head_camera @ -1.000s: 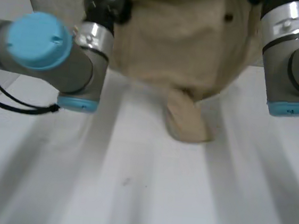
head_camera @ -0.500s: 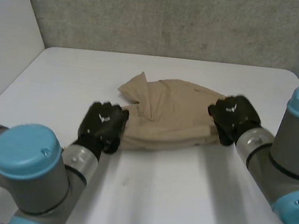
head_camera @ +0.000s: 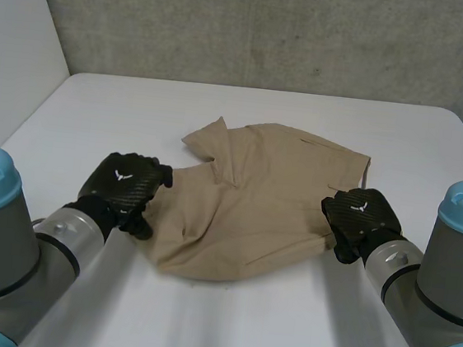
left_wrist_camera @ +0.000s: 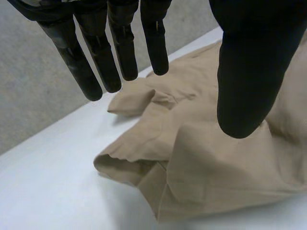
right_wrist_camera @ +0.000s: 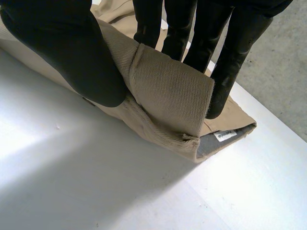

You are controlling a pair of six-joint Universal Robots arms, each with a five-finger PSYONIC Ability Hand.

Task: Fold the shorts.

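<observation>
While the right hand [head_camera: 359, 220] pinches the lone shorts [head_camera: 263, 185], the left hand [head_camera: 122, 185] holds its fingers wide.

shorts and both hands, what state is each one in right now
shorts: lying on the table, spread out but rumpled, right edge lifted off the surface
left hand: open, fingers straight, over the shorts' left edge, holding nothing
right hand: shut on the shorts, right edge pinched between thumb and fingers
</observation>
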